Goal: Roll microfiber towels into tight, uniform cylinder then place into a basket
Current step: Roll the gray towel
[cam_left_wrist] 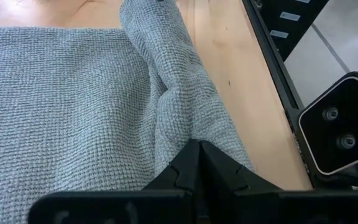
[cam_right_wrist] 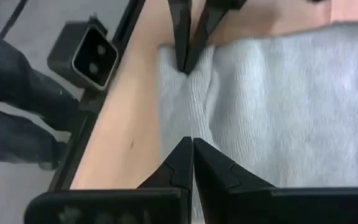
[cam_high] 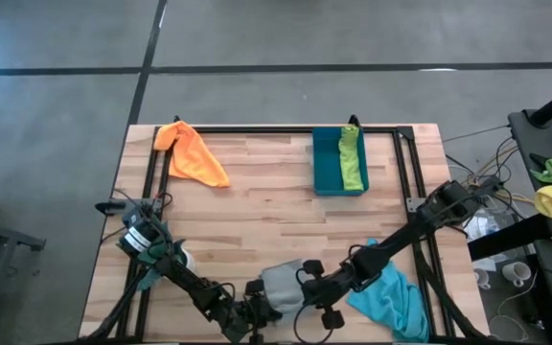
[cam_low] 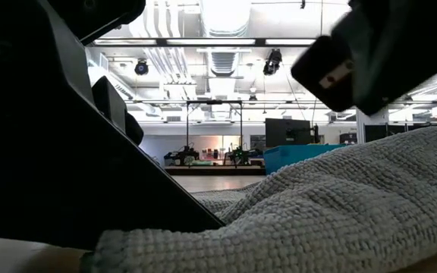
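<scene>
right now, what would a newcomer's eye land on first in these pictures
Both grippers meet at the grey towel on the table's near edge, left gripper and right gripper shut with their tips pinching its edge. Behind, the teal basket already holds the lime green towel. The orange towel lies at the far left, the turquoise towel near right.

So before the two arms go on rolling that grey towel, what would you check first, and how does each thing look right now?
1. Left gripper pinching the grey towel edge: ok, fingers shut on the cloth.
2. Right gripper pinching the same edge: ok, shut on it.
3. Towel rolled into a tight cylinder: not ok, only a raised fold shows.
4. Room in the basket: ok, a lime green towel fills one side only.
5. Orange towel and turquoise towel away from the fold: ok, the turquoise one lies nearest.
</scene>
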You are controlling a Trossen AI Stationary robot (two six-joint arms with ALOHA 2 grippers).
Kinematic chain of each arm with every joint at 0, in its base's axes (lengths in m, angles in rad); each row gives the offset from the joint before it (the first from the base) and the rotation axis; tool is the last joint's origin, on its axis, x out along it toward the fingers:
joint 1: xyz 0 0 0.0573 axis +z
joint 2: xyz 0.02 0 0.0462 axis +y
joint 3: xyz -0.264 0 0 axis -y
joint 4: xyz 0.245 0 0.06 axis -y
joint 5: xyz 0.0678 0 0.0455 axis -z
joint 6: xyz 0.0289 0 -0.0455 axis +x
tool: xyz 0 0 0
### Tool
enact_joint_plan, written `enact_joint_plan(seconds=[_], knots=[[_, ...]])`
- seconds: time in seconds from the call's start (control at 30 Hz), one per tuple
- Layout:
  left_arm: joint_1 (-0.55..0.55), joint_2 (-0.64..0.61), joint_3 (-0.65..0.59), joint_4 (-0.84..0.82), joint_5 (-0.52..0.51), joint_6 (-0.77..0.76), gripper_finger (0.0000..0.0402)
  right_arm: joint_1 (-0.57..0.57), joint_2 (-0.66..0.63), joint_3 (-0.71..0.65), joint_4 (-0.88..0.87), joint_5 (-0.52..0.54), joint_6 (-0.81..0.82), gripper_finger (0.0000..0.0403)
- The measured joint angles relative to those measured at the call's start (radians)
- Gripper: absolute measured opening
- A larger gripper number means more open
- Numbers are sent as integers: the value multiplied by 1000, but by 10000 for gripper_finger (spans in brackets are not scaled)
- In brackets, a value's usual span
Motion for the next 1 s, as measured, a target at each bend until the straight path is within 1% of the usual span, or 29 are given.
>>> enact_joint_plan(seconds=[0.13, 0.37, 0.57, 0.67, 0.77, 0.87, 0.93, 1.0], knots=[[0, 0, 0, 0, 2, -2, 0, 8, 2, -31, -5, -24, 12, 8], [0, -10, -1, -7, 8, 3, 0, 11, 2, -115, -1, -24, 35, 8], [-2, -27, -1, -26, 25, 38, 0, 11, 4, -135, 4, -24, 25, 8], [-1, -27, -1, -21, 24, 39, 0, 11, 1, -117, -22, -25, 16, 9], [-1, -27, 1, -21, 23, 39, 0, 11, -24, -63, -135, -28, 1, 8], [0, -28, 2, -19, 20, 39, 0, 12, -40, 8, -238, -27, -73, 8], [0, -28, 2, -18, 17, 39, 0, 12, -36, 41, -209, -25, -107, 8], [0, -28, 2, -17, 16, 39, 0, 12, -19, 58, -132, -25, -110, 8]])
